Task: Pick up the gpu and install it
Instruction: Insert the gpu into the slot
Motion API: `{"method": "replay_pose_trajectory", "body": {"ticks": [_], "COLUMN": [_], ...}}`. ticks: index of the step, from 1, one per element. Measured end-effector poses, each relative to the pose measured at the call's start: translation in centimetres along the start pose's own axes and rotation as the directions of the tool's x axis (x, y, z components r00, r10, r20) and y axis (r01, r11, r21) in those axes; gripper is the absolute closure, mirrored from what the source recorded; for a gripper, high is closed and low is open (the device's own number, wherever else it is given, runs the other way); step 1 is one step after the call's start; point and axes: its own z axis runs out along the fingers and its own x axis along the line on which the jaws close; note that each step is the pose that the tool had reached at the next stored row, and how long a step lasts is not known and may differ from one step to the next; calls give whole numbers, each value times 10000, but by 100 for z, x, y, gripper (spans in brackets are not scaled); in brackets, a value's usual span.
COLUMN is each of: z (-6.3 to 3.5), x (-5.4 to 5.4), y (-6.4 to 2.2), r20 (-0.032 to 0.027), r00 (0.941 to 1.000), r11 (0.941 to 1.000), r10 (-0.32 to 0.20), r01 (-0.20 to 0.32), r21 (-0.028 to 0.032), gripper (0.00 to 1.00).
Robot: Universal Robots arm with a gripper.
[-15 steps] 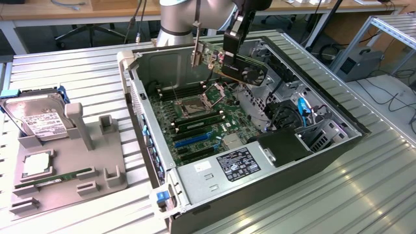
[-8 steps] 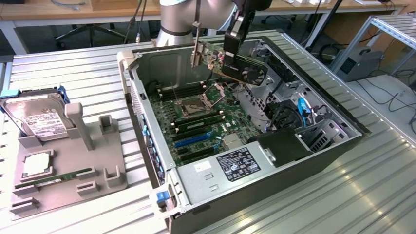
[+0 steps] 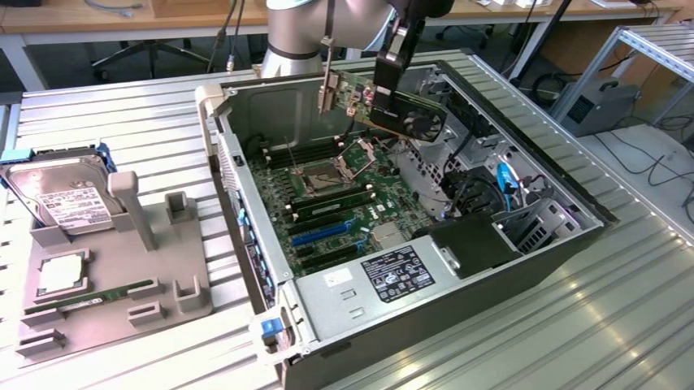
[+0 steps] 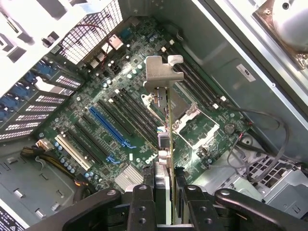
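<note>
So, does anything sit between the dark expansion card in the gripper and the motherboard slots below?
Nothing visible. The gripper holds the dark gpu card with its silvery bracket in the air over the green motherboard; the long blue slot lies bare.

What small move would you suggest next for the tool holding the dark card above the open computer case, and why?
Probably carry the dark rectangular gpu with its silvery bracket sideways toward the long blue slot. The tool grips it clear above the green motherboard, roughly over the square processor socket, not that slot.
</note>
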Motion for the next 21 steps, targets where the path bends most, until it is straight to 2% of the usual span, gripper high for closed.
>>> {"method": "replay_pose_trajectory", "body": {"ticks": [21], "z": [0], "x": [0], "y": [0], "r20": [-21], "r00": [9983], "r11": [9983], "r10": [-581], "r01": [581], "r21": [-15], "gripper": [73]}}
